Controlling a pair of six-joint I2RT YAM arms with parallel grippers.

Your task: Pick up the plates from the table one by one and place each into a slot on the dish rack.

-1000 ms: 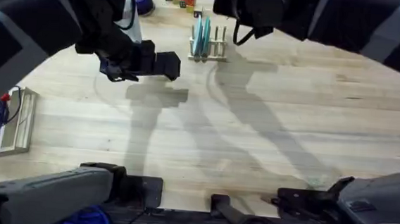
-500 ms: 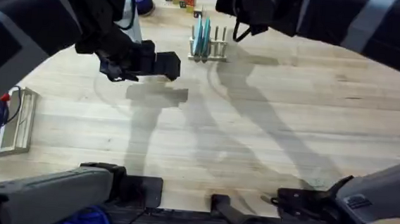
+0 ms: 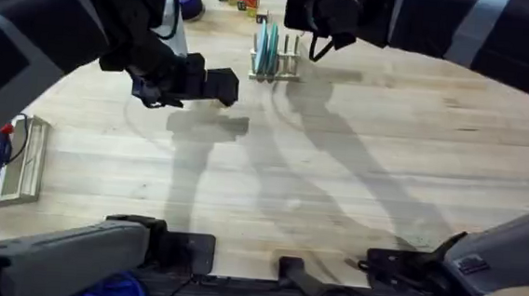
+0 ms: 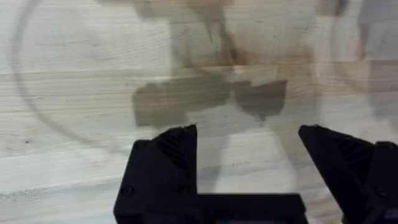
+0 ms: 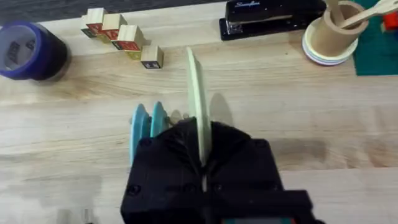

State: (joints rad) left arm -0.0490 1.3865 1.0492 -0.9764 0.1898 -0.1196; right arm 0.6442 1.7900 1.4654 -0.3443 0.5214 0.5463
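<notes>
Tray of pale wood [image 3: 28, 164] with upright sides, at the left edge of the light plank table [image 3: 337, 172]; red and blue items inside, partly cut off and hard to make out.

Left gripper [image 3: 234, 86], black plastic, hangs above bare grained tabletop towards the far left; in its wrist view its two blunt fingers [image 4: 180, 149] stand wide apart with nothing between them, their shadow cast on the planks.

Blue cylindrical container [image 5: 28, 51] at the far edge; beside it a row of small wooden cubes [image 5: 121, 38] with red printed faces, lettering too small to read.

Small light wooden dish rack [image 3: 275, 63] with upright dowel pegs, near the far edge at centre; two light blue-teal round plates [image 5: 148, 123] stand on edge in it.

Right gripper [image 5: 202, 165], black, above the rack, closed on the rim of a pale cream-yellow round plate [image 5: 198, 102] held upright, just beside the teal pair.

Black stapler [image 5: 273, 15], script lettering "Swingline"; tan cylindrical cup [image 5: 333, 31] holding wooden utensils, cut off.
</notes>
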